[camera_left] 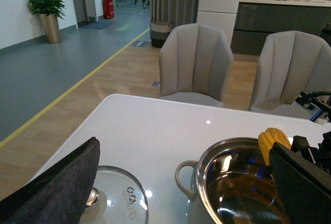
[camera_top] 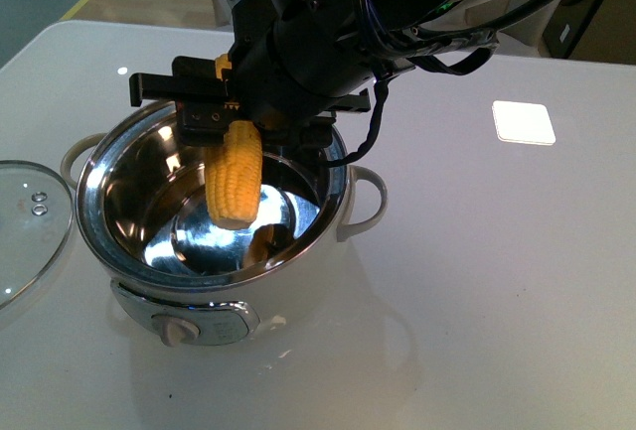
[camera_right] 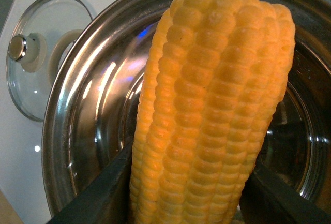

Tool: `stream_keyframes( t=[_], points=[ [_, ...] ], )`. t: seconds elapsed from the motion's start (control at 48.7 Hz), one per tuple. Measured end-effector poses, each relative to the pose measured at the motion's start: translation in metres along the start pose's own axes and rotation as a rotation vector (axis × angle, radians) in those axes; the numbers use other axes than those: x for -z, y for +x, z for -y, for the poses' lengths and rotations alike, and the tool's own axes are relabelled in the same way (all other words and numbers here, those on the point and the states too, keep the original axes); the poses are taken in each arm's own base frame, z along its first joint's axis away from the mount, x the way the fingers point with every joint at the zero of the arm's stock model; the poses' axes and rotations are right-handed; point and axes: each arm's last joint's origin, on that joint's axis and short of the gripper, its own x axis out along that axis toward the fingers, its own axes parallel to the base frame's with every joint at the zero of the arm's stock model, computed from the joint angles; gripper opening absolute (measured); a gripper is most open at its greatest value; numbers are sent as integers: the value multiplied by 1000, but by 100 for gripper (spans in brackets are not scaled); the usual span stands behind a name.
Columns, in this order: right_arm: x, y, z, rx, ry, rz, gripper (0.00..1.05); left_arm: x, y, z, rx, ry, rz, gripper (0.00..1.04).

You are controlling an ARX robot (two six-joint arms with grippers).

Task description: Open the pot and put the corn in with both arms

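The right gripper (camera_top: 231, 117) is opening around the upper end of the corn (camera_top: 235, 177), which hangs nearly upright below it with its lower end inside the open pot (camera_top: 124, 207) on the bench (camera_top: 497, 281), while the left gripper (camera_left: 183, 146) is spread wide, empty, over the glass lid (camera_top: 25, 226) beside the pot.

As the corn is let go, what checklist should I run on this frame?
1. Lid off: ok, glass lid lies on the table beside the pot.
2. Grasp: loosening, right gripper opening around the corn.
3. Corn over the bowl: ok, its lower end hangs inside the rim.
4. Left gripper clear: ok, open, holding nothing, outside the pot.
5. Corn touching the bowl bottom: cannot tell.
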Motion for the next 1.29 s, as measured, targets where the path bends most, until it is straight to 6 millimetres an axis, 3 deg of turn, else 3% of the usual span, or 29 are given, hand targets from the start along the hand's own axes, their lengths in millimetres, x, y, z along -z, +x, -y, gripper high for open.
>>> stream_keyframes(
  t=[0.308, 0.555, 0.76, 0.863, 0.986, 1.171, 1.295],
  points=[
    [5, -6, 8, 6, 10, 6, 96, 0, 0, 0, 0, 0, 0, 98],
    [-9, -49, 32, 53, 55, 172, 96, 0, 0, 0, 0, 0, 0, 98],
    [-9, -109, 64, 109, 113, 361, 96, 0, 0, 0, 0, 0, 0, 98],
    [11, -153, 89, 177, 158, 458, 96, 0, 0, 0, 0, 0, 0, 98],
    [54, -201, 117, 284, 218, 512, 96, 0, 0, 0, 0, 0, 0, 98],
    [93, -237, 128, 362, 255, 559, 96, 0, 0, 0, 0, 0, 0, 98],
    [106, -247, 127, 375, 270, 583, 96, 0, 0, 0, 0, 0, 0, 98]
  ],
)
